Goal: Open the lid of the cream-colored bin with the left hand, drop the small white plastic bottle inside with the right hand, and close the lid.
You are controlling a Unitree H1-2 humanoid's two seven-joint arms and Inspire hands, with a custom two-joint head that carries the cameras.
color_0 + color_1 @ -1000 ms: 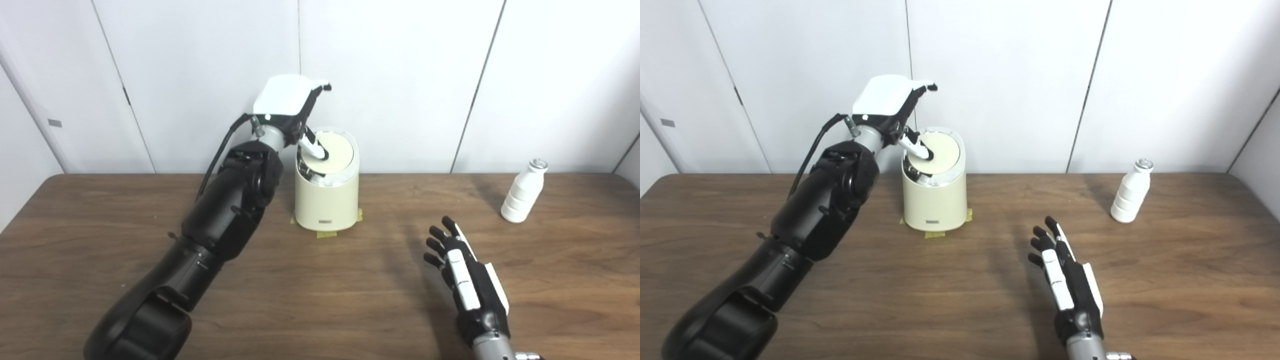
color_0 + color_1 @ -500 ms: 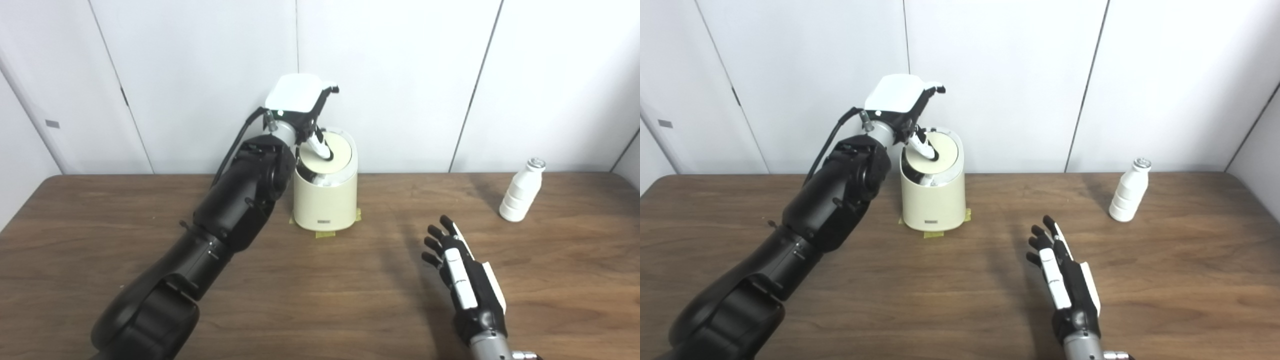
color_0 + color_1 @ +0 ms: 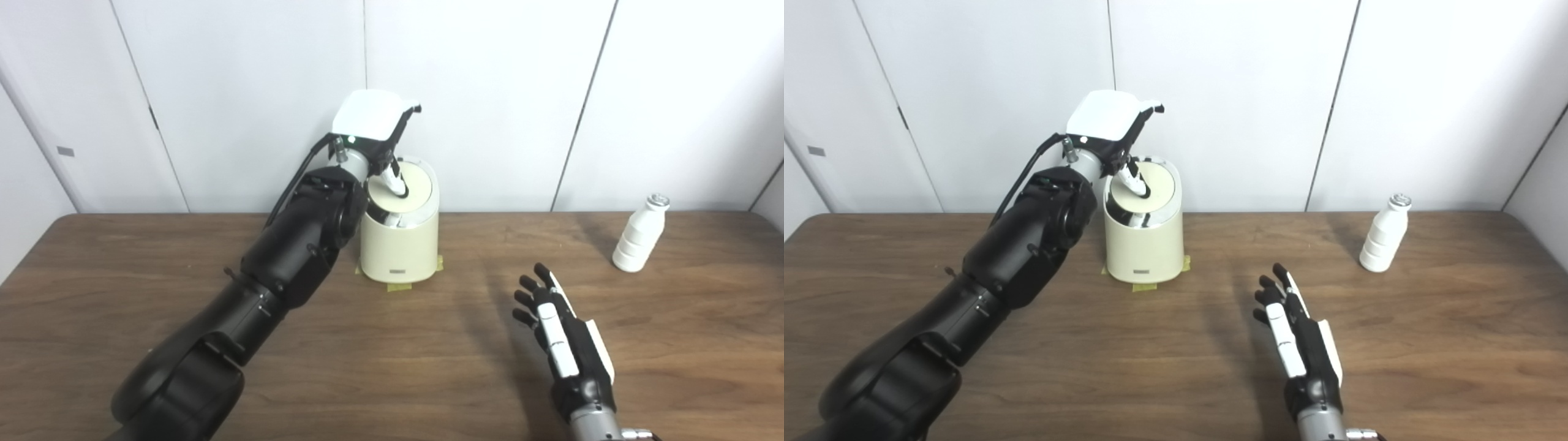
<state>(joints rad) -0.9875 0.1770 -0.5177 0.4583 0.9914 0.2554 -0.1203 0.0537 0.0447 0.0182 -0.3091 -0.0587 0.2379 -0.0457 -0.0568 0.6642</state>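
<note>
The cream-colored bin (image 3: 399,245) stands at the back middle of the table against the wall. Its round lid (image 3: 413,191) is closed, with a dark reflection showing at its front left. My left hand (image 3: 370,116) hovers over the bin's left rim with its fingers stretched out. Its thumb (image 3: 392,179) presses on top of the lid. The small white plastic bottle (image 3: 639,242) stands upright at the far right, untouched. My right hand (image 3: 560,334) is open and empty above the table at the front right, well short of the bottle.
Yellow tape (image 3: 401,286) marks the bin's foot. The wooden table (image 3: 392,380) runs to a white panelled wall (image 3: 490,92) right behind the bin. My dark left forearm (image 3: 288,257) slants across the table's left half.
My left arm has pushed further forward and right, bringing the hand more squarely over the bin. The thumb stays on the closed lid. The right hand has drifted slightly left.
</note>
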